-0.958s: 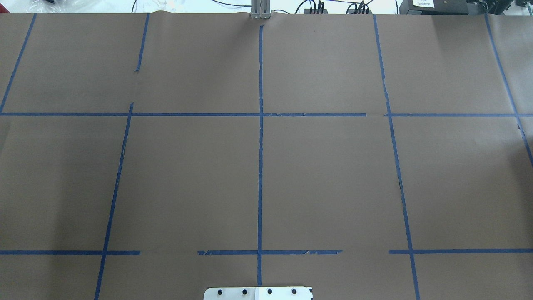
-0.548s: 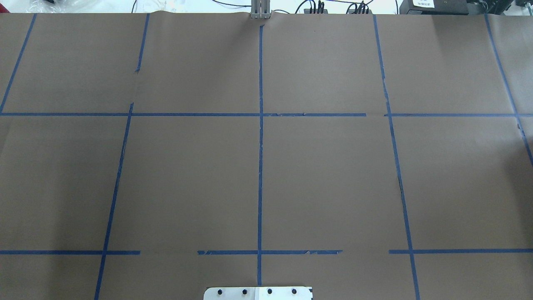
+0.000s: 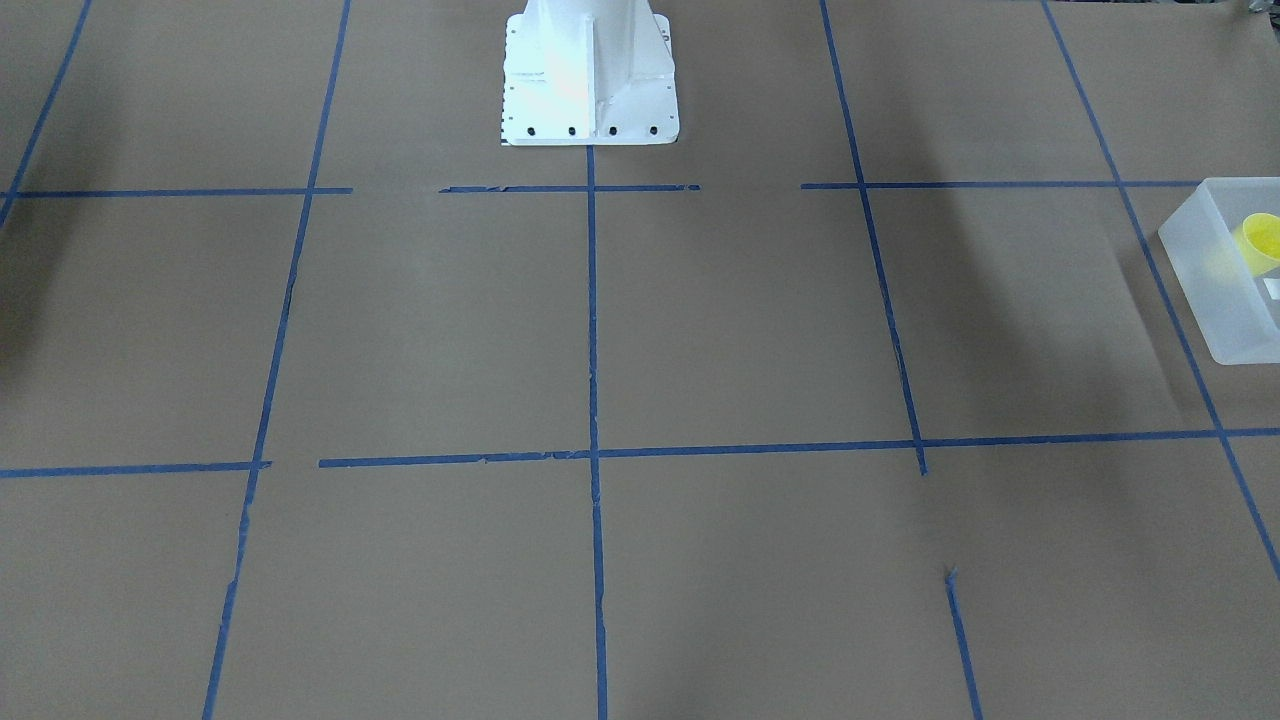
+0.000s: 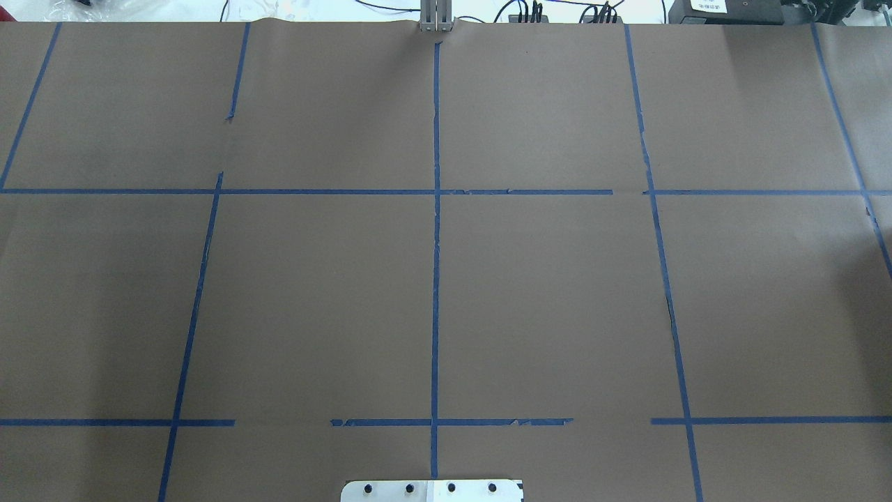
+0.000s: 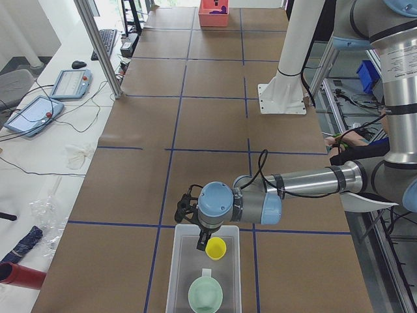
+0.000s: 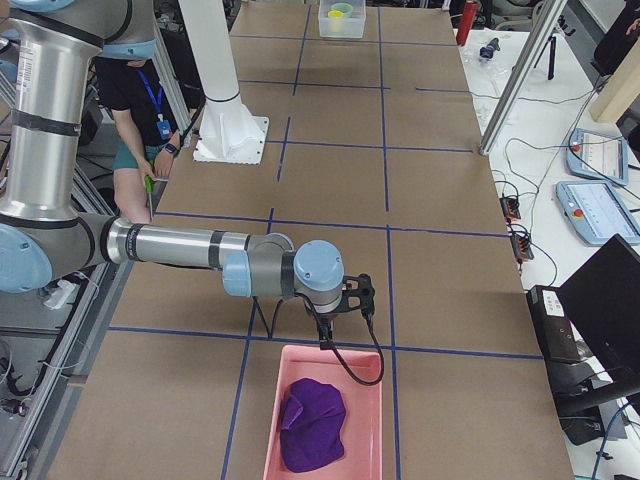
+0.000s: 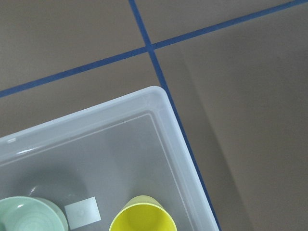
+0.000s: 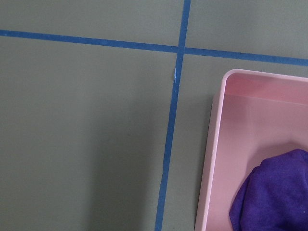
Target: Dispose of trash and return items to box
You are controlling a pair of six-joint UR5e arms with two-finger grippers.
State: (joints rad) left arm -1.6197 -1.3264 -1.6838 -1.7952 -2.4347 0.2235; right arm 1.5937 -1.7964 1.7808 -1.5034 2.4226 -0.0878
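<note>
Yellow cup (image 7: 143, 217), mint-green bowl (image 7: 30, 215), frosted-white bin (image 7: 179, 144) w/ white label (image 7: 83, 212); pink tray (image 8: 211, 144), purple cloth (image 8: 276, 192); brown surface (image 4: 557, 293) w/ blue tape grid (image 4: 435, 279).

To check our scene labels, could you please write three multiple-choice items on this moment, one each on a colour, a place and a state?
1. What colour is the cloth in the pink bin?
A) green
B) yellow
C) purple

2. Where is the yellow cup?
A) in the pink bin
B) in the translucent bin
C) outside both bins

3. How is the translucent bin?
A) open at the top
B) shut with a lid
C) tipped on its side

Key:
1 C: the exterior right view shows the cloth is purple.
2 B: the left wrist view shows the cup within the bin's walls, near the mint-green bowl.
3 A: the exterior left view looks straight down into the bin, and no lid covers it.
</note>
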